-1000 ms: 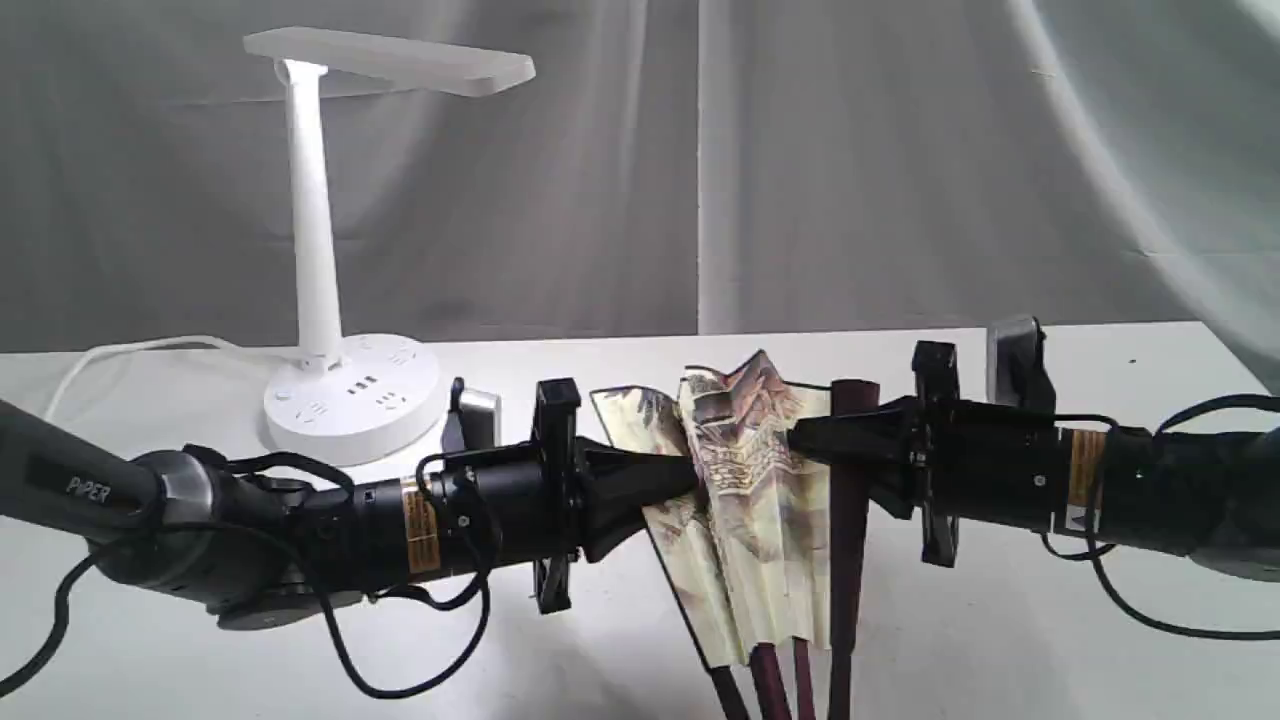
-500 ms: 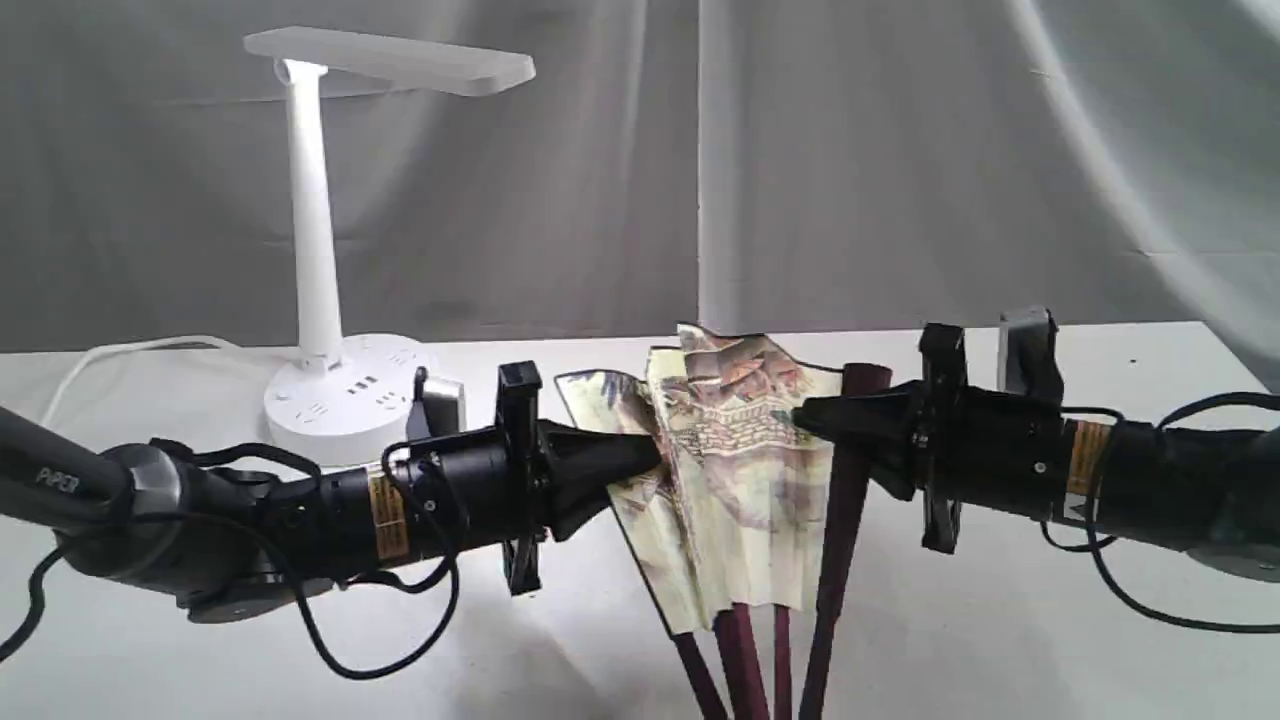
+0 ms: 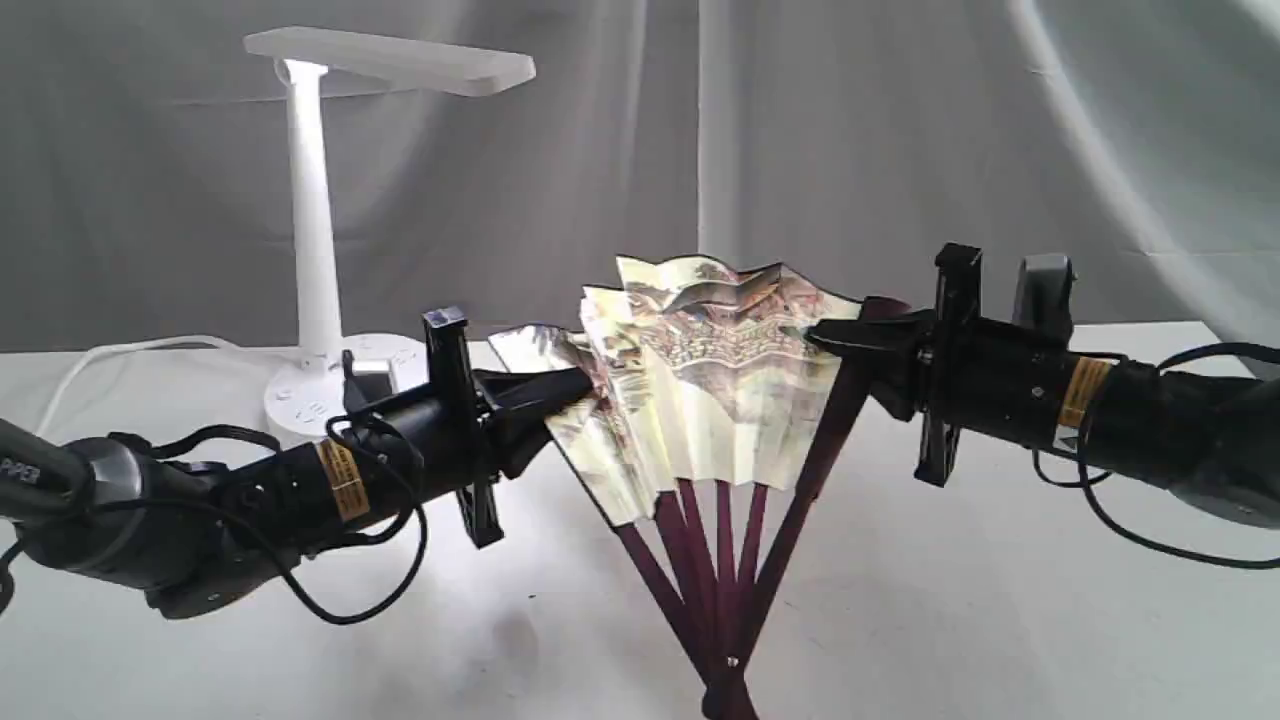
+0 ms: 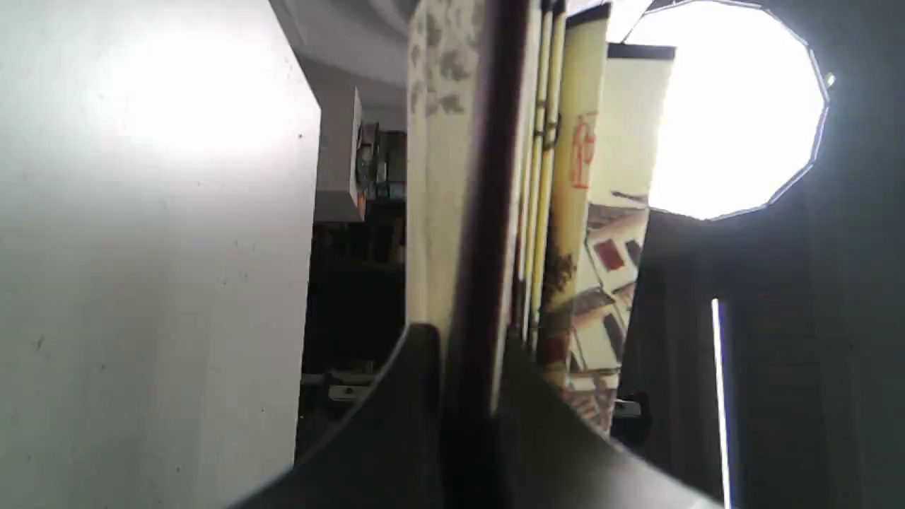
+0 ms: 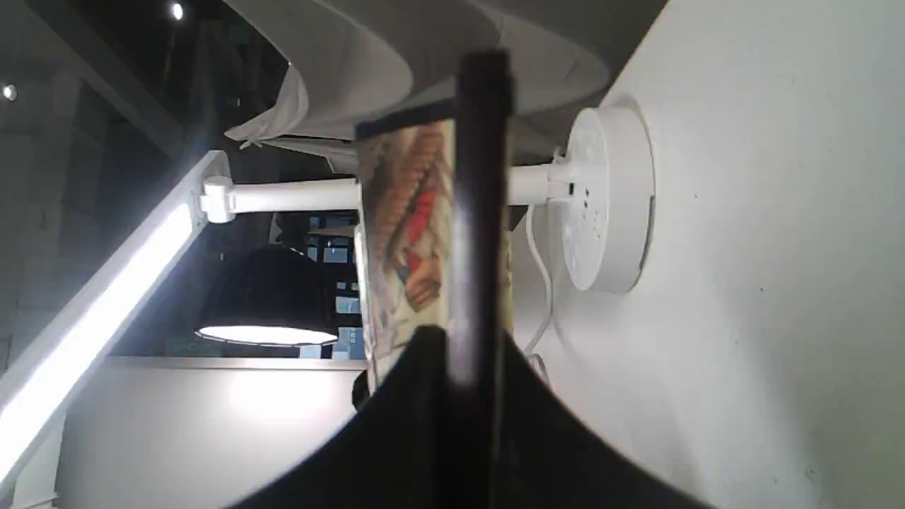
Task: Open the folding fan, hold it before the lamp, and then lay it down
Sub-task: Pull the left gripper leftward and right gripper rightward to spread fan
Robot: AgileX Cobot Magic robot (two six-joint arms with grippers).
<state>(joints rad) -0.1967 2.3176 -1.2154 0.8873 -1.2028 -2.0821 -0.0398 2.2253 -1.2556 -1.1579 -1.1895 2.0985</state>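
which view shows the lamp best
The exterior view: the lamp shows head, stem and most of its base. In the right wrist view the folding fan hides part of it; the left wrist view misses it.

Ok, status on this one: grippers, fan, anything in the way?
Grippers: left gripper and right gripper each shut on an outer rib of the folding fan. Fan half spread, upright. Nothing in the way; lamp back left.
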